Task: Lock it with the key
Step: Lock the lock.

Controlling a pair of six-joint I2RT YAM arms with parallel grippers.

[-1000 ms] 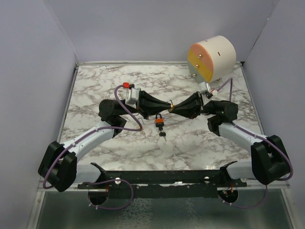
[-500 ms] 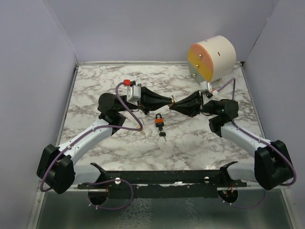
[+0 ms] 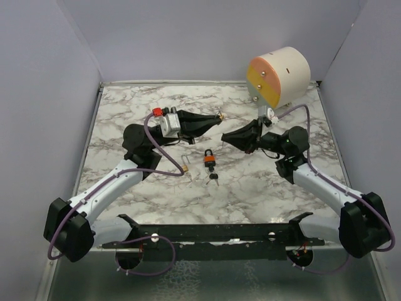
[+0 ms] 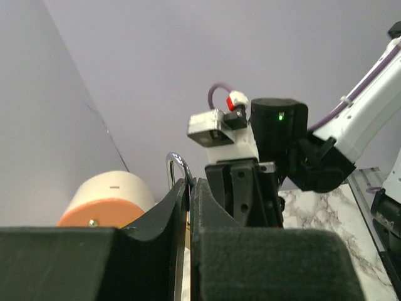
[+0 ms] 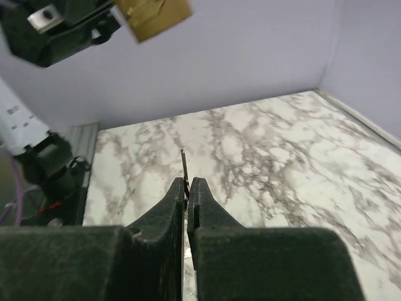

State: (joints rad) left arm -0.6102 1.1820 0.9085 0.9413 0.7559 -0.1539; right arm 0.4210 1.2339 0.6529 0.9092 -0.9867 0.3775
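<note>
My left gripper is shut on a small brass padlock and holds it in the air above the table. In the left wrist view its silver shackle sticks up between the closed fingers. My right gripper is shut on a key; in the right wrist view the thin key blade pokes out past the fingertips. The brass padlock hangs at the top of that view, well apart from the key.
An orange padlock lies on the marble table below the grippers, with a bunch of keys beside it. A white cylinder with an orange and yellow face stands at the back right, also in the left wrist view.
The two grippers, tip to tip a second ago, have drawn apart. The left one has risen and swung toward the back with the brass padlock; the right one has pulled back slightly.
</note>
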